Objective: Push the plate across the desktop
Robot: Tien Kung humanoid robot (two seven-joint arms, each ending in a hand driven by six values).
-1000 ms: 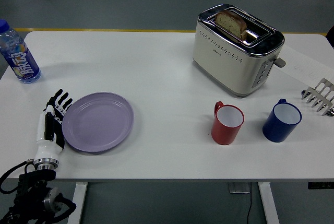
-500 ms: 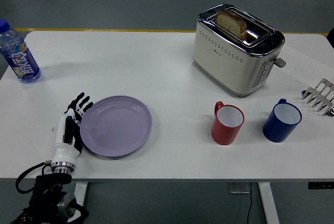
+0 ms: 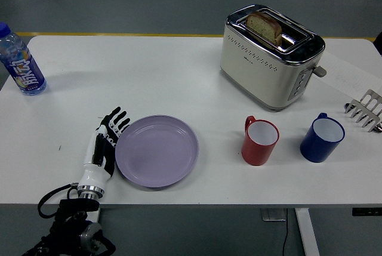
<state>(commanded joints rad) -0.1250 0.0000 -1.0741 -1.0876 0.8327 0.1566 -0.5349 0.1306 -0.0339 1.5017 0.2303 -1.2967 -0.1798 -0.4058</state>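
Fingers [image 3: 114,122] of left hand [image 3: 102,148] straight, flat against purple plate's [image 3: 157,150] left rim

The left hand [image 3: 105,147] has black, jointed fingers and a white shell over its back. A silver ring forms the wrist. Black cables loop around the dark forearm.

- Bright, even overhead light; the white bench [image 3: 179,77] looks clean, not blown out.
- Shadows are soft and short, lying close beside the cream-and-chrome toaster [image 3: 271,56] and the round lilac plate [image 3: 156,150].
- Small glints on the toaster's chrome top.
- Focus is sharp throughout, without blur.
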